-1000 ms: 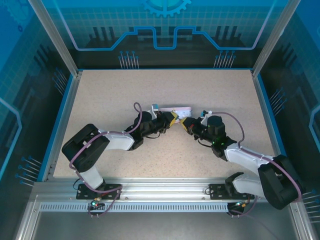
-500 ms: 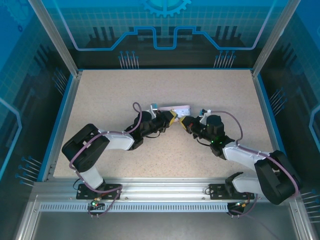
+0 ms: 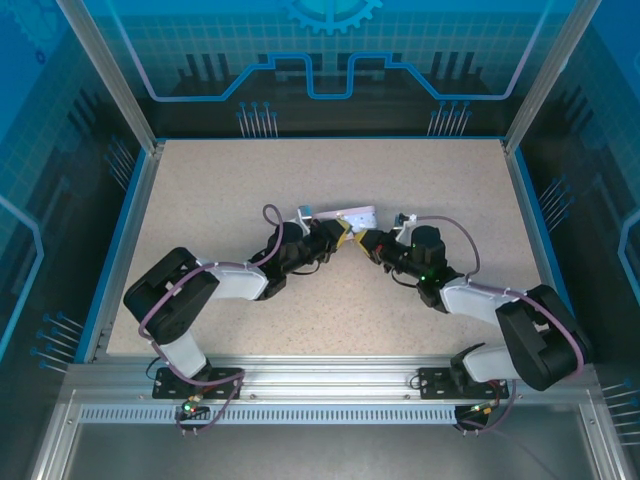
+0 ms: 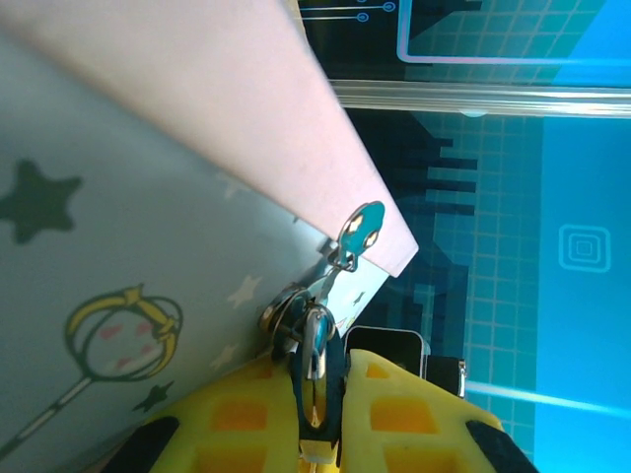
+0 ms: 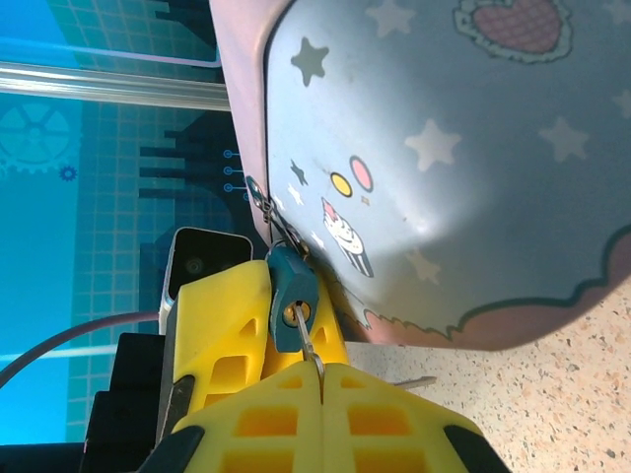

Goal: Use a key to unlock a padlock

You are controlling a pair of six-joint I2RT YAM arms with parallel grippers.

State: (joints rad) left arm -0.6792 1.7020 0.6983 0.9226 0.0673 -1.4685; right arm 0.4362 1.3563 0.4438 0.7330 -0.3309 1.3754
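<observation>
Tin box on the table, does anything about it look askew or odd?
Yes. The tin box stands on its edge rather than lying flat, printed face vertical. The padlock hangs at its corner, pinched in the left hand, with the key from the right hand in its keyhole.

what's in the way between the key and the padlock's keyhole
Nothing visible. In the right wrist view the key, pinched in the right hand, reaches straight to the keyhole of the padlock. The left hand grips the padlock beside the tin.
</observation>
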